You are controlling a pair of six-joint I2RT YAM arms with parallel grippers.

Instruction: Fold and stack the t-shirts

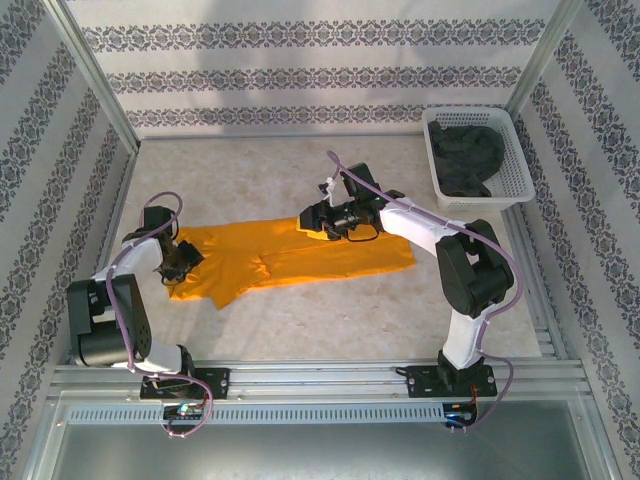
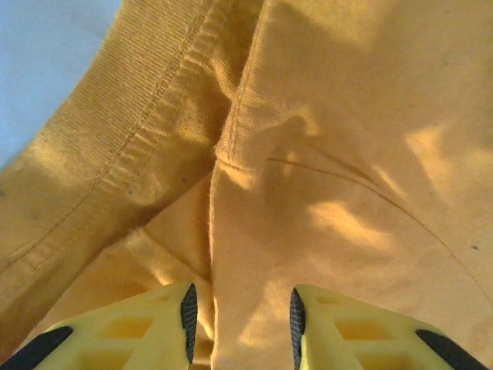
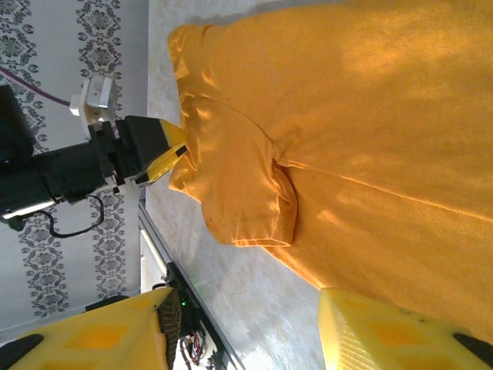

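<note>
The mustard-orange t-shirt [image 1: 300, 260] lies spread across the middle of the table, its sleeve and body also in the right wrist view [image 3: 370, 116]. My left gripper [image 1: 180, 260] sits on the shirt's left end. In the left wrist view [image 2: 240, 308] its jaws are part open over the orange cloth [image 2: 347, 154] beside the ribbed neckband. My right gripper [image 1: 312, 222] hovers over the shirt's far edge. It is open [image 3: 250, 324], with bare table between its fingers. The dark charcoal t-shirt [image 1: 465, 155] lies crumpled in the basket.
The white lattice basket [image 1: 482, 198] stands at the back right corner. Patterned walls close in the table on three sides. A metal rail [image 1: 320, 375] runs along the near edge by the arm bases. The left gripper [image 3: 158, 146] also shows at the shirt's edge in the right wrist view.
</note>
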